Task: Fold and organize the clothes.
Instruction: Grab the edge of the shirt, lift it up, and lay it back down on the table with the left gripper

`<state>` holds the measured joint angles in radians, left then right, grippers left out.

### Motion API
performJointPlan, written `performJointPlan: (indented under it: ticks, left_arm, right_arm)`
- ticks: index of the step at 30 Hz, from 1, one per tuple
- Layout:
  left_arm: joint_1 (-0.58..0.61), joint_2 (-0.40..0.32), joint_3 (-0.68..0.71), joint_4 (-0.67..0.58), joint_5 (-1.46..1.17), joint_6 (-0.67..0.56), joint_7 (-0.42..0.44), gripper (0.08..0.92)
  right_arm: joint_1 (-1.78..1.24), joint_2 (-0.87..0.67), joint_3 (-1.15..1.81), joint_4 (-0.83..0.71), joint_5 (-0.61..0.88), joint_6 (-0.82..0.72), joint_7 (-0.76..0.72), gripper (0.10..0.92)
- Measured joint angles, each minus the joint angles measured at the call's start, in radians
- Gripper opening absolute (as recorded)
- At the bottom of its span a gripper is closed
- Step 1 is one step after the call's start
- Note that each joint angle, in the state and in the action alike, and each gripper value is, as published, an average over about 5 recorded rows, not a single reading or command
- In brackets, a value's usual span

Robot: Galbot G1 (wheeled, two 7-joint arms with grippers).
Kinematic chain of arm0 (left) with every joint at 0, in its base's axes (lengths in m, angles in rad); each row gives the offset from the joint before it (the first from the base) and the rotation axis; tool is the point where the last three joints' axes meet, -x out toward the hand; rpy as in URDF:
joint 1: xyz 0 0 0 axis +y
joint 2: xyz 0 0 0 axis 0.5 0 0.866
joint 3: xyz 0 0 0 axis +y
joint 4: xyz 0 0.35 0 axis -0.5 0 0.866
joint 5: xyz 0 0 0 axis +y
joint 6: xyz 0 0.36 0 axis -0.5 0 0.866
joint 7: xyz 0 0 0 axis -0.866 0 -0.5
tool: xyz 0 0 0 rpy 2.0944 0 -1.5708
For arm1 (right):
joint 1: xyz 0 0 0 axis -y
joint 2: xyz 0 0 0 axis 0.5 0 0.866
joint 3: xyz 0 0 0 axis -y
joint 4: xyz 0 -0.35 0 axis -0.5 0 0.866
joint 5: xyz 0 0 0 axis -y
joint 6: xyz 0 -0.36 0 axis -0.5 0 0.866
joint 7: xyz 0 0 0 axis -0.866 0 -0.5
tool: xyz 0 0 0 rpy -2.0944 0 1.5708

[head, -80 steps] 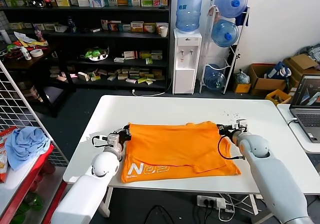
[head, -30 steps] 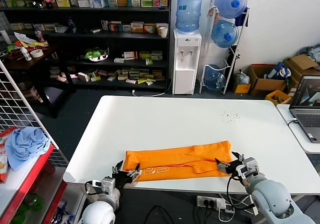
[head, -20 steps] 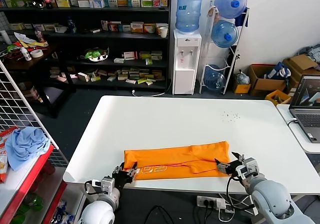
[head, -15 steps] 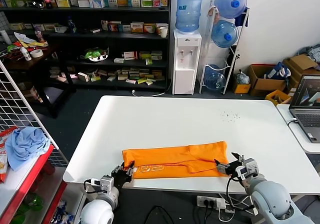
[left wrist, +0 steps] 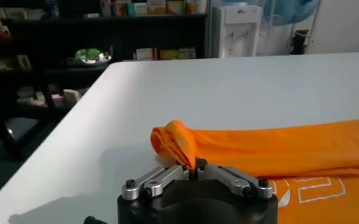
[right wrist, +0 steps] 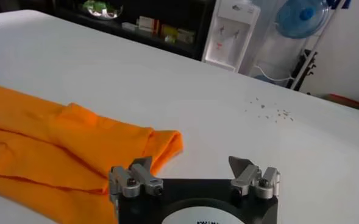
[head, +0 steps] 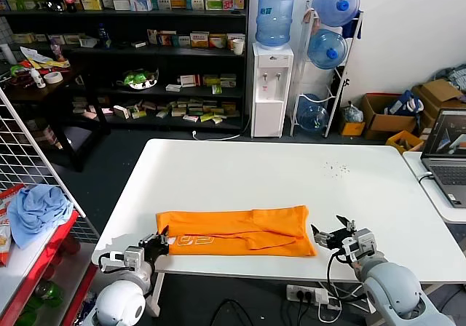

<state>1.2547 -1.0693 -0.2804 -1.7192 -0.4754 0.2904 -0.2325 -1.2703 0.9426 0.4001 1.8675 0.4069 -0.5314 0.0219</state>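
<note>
The bright orange T-shirt (head: 240, 231) lies folded into a long narrow strip near the front edge of the white table (head: 262, 173), its white logo print near the left end. My left gripper (head: 157, 241) is at the strip's left end, shut on a bunched fold of the shirt; in the left wrist view the jaws (left wrist: 194, 168) pinch the orange cloth (left wrist: 277, 152). My right gripper (head: 330, 236) is open and empty just right of the strip's right end, not touching it. In the right wrist view the gripper (right wrist: 191, 164) is spread wide beside the shirt (right wrist: 63, 152).
A light blue cloth (head: 33, 206) lies on a red rack at the far left. A laptop (head: 445, 151) sits on a side table at the right. Shelves and a water dispenser (head: 271, 86) stand behind the table. Small specks (head: 335, 167) lie on the far right of the table.
The shirt went from spread out to a narrow strip. In the last half second the left gripper dragged it leftward, while the right gripper stayed open.
</note>
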Motion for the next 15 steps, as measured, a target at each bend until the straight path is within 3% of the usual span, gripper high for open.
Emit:
performJointPlan:
  ticks: [9,15]
  left_arm:
    - [-0.001,0.104,-0.085,0.015,-0.024,-0.003,-0.023,0.124]
    - [0.011,0.129,-0.089,-0.056,-0.038,0.0,-0.045,0.124]
  right_arm:
    - [-0.004,0.01,0.002,-0.003,-0.008,0.032,0.014,0.823]
    - [-0.008,0.027,0.003,-0.016,-0.029,0.078,0.034,0.823]
